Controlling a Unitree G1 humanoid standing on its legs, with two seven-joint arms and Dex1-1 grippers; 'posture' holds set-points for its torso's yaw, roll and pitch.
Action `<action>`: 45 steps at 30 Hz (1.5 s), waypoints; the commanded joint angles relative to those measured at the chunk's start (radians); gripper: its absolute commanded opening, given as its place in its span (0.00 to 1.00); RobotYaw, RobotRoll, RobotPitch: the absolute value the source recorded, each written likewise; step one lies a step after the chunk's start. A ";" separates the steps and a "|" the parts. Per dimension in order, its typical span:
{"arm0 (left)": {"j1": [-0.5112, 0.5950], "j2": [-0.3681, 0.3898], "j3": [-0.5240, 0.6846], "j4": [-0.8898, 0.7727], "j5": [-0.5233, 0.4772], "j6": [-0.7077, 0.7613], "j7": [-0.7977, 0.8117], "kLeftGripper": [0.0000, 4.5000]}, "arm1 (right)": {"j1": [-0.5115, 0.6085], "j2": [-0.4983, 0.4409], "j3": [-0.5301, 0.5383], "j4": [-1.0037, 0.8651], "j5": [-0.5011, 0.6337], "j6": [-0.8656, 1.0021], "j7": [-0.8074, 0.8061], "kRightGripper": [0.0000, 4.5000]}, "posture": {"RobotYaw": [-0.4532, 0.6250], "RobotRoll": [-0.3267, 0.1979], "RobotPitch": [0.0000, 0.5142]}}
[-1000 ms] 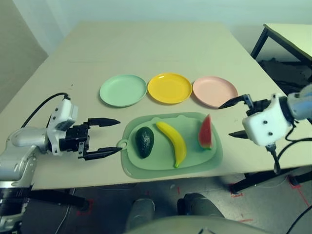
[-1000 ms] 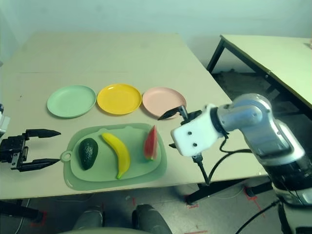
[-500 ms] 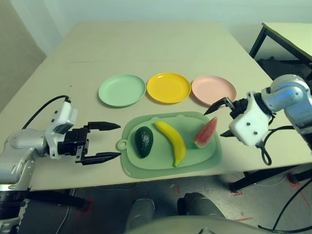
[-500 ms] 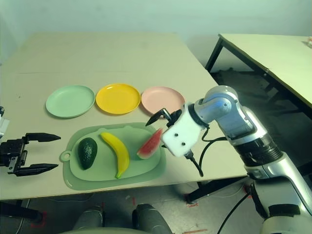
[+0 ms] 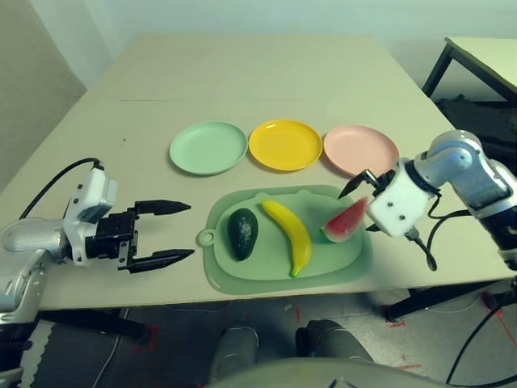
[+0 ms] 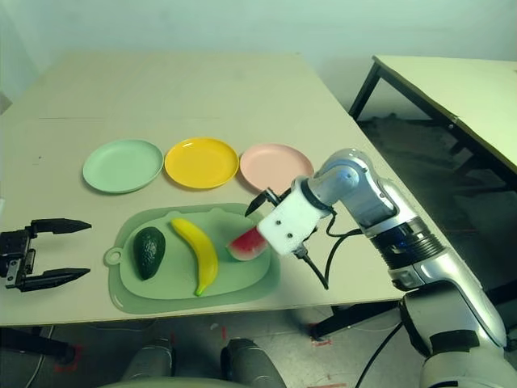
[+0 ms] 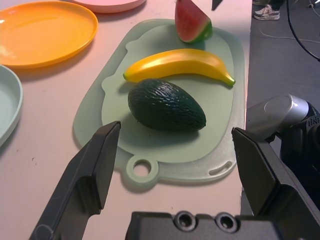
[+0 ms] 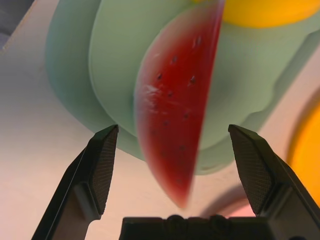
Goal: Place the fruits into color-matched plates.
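**A:** Scanning left to right, what's the left pincer (image 5: 166, 233) doing?

**B:** Spread wide, holding nothing, over the bench (image 5: 242, 73) just left of the green mat (image 5: 347, 263).

**A:** Fruits?

**B:** All on the mat: avocado (image 5: 241, 234), then banana (image 5: 291, 234), then watermelon wedge (image 5: 346, 221) tilted on its rind at the mat's right end.

**A:** Plates?

**B:** Row behind the mat: mint plate (image 5: 208, 148), yellow plate (image 5: 285, 145), pink plate (image 5: 360, 149). No fruit in any.

**A:** Right pincer (image 8: 177, 165)?

**B:** Spread, fingers either side of the wedge, not touching it in the wrist view.
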 commanded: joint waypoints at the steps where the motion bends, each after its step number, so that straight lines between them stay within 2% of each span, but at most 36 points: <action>1: 0.006 0.007 0.008 0.000 0.008 -0.006 -0.002 1.00 | 0.008 0.016 0.019 0.034 -0.039 -0.004 -0.026 0.98 | 0.50 0.62 0.14; 15: 0.009 0.016 0.016 -0.004 0.016 -0.007 0.003 1.00 | 0.019 0.084 0.046 0.145 -0.110 -0.026 -0.101 0.98 | 0.51 0.62 0.15; 22: 0.004 0.024 0.021 0.001 0.019 -0.010 0.001 1.00 | 0.023 0.088 0.059 0.179 -0.133 -0.036 -0.112 0.98 | 0.51 0.62 0.16; 25: 0.001 0.024 0.018 0.006 0.022 -0.014 0.003 1.00 | 0.029 0.093 0.059 0.175 -0.124 -0.019 -0.100 0.86 | 0.51 0.62 0.16; 30: -0.002 0.027 0.018 0.011 0.022 -0.016 0.002 1.00 | 0.041 0.091 0.054 0.162 -0.119 -0.005 -0.094 0.47 | 0.51 0.62 0.16; 39: -0.022 0.026 0.002 0.029 0.030 -0.024 -0.001 1.00 | 0.039 0.087 0.047 0.152 -0.105 0.005 -0.084 0.47 | 0.50 0.62 0.16; 45: -0.042 0.019 -0.015 0.038 0.038 -0.024 -0.008 1.00 | -0.030 0.079 0.015 0.166 -0.058 0.023 -0.046 0.47 | 0.49 0.62 0.14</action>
